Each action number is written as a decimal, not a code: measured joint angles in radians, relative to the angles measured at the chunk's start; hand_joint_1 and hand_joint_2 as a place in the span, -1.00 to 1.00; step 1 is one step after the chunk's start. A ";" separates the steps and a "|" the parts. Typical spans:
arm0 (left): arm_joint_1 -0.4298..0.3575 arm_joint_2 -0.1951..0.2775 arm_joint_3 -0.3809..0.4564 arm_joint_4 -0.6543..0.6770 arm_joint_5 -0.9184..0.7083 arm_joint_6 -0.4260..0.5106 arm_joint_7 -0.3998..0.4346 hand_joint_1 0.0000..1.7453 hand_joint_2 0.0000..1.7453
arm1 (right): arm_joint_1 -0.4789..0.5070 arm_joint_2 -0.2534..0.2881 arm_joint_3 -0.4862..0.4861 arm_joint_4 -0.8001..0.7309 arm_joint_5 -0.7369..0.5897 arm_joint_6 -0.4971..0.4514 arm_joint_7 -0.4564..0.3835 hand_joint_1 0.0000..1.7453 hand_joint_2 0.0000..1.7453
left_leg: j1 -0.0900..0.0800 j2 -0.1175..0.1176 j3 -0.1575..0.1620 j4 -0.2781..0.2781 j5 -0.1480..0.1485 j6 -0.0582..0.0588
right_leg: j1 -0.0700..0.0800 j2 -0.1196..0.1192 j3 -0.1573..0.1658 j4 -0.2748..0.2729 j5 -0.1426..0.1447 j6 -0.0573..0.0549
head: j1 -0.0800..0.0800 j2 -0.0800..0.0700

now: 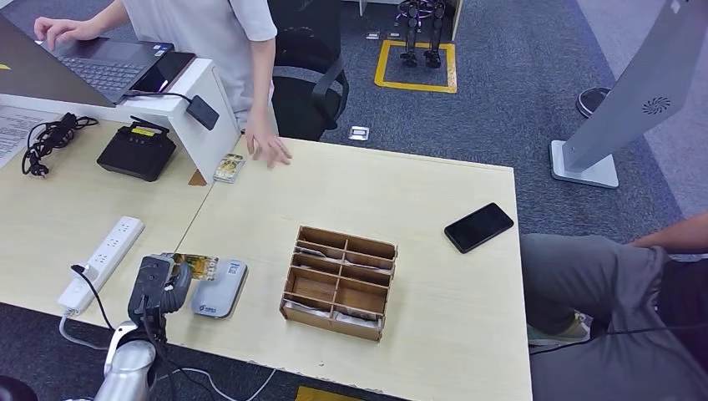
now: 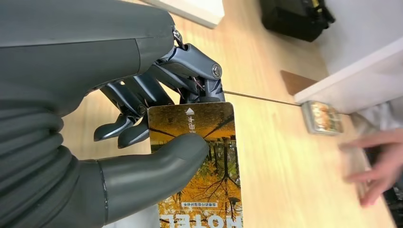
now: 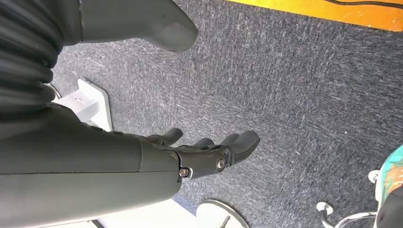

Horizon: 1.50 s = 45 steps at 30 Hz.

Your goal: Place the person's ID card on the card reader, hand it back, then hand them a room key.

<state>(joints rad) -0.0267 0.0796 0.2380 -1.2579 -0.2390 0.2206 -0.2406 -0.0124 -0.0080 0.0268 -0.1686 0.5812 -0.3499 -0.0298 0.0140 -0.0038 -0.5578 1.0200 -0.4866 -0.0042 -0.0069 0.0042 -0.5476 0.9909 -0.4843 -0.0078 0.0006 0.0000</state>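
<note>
My left hand pinches a yellow card printed with autumn trees and the word HOTEL. The thumb presses on the card's face and the darker fingers lie behind it. The card hangs just above the far left end of the grey card reader, which lies flat on the table. A second small card rests at the far edge by the white partition, close to a person's hand that touches the table. My right hand hangs over the carpet, fingers apart and holding nothing.
A wooden box with several compartments stands right of the reader. A black phone lies at the table's right side. A white power strip and its cable lie to the left. Another person sits at the right edge.
</note>
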 joint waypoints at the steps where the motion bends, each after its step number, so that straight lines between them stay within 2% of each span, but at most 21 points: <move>1: -0.001 0.001 0.005 0.012 -0.007 0.001 0.000 1.00 1.00 | 0.000 0.000 0.000 0.000 0.002 0.000 0.000 -1.00 1.00 | 0.000 0.000 0.000 0.000 0.000 0.000 | 0.000 0.000 0.000 0.000 0.000 0.000 | 0.000 0.000; 8: -0.011 0.005 0.031 0.064 -0.022 -0.021 -0.002 1.00 1.00 | 0.000 -0.001 -0.001 0.000 0.008 -0.001 0.000 -1.00 1.00 | 0.000 0.000 0.000 0.000 0.000 0.000 | 0.000 0.000 0.000 0.000 0.000 0.000 | 0.000 0.000; 15: -0.002 0.004 0.041 0.072 0.085 -0.226 0.009 1.00 1.00 | 0.000 -0.002 -0.007 0.000 0.014 0.000 0.000 -1.00 1.00 | 0.000 0.000 0.000 0.000 0.000 0.000 | 0.000 0.000 0.000 0.000 0.000 0.000 | 0.000 0.000; 21: 0.016 0.022 0.039 0.052 0.082 -0.319 0.058 1.00 1.00 | 0.000 -0.001 -0.014 0.000 0.014 0.001 -0.008 -1.00 1.00 | 0.000 0.000 0.000 0.000 0.000 0.000 | 0.000 0.000 0.000 0.000 0.000 0.000 | 0.000 0.000; 30: 0.030 0.055 0.001 0.031 0.009 -0.334 0.072 1.00 1.00 | -0.002 -0.001 -0.024 0.000 0.014 0.005 -0.021 -1.00 1.00 | 0.000 0.000 0.000 0.000 0.000 0.000 | 0.000 0.000 0.001 0.000 0.000 0.000 | 0.000 0.000; 45: 0.032 0.063 -0.007 0.029 0.008 -0.335 0.072 1.00 1.00 | -0.003 0.000 -0.026 0.000 0.014 0.005 -0.021 -1.00 1.00 | 0.000 0.000 0.001 0.000 0.000 0.000 | 0.000 0.000 0.001 0.001 0.000 0.000 | 0.000 0.000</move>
<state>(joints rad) 0.0057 0.1423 0.2312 -1.2289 -0.2308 -0.1144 -0.1682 -0.0152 -0.0084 0.0008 -0.1686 0.5955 -0.3453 -0.0507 0.0140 -0.0040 -0.5572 1.0200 -0.4865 -0.0043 -0.0069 0.0039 -0.5470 0.9914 -0.4844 -0.0079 0.0004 0.0000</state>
